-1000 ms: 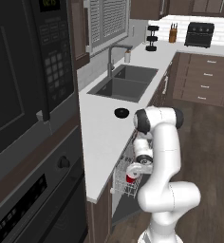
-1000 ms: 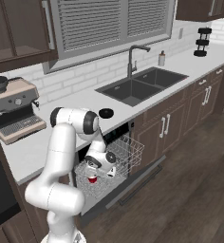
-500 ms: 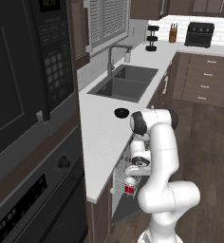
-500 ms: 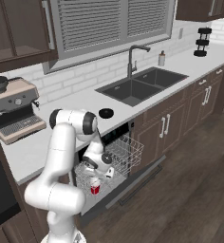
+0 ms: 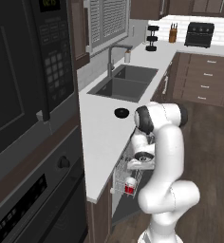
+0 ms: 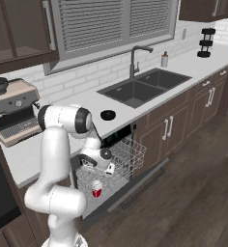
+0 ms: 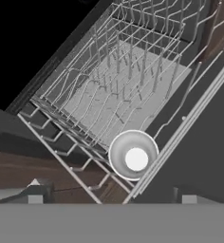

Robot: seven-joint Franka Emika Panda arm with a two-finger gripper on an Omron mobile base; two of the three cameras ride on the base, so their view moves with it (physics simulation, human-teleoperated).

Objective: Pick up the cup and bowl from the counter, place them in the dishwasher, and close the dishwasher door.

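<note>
The cup sits upright in the dishwasher rack, at six o'clock below our gripper, whose fingers are spread wide. We should lift straight up clear of the wires, then swing toward the bowl on the counter at twelve o'clock.

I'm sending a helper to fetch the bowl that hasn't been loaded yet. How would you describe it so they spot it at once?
Start at the dark sink set in the white counter. Just beside the sink, towards the espresso machine, sits the bowl: small, shallow, round, glossy black. It stands alone on the white top, unlike the red cup, already down in the dishwasher rack.
</note>
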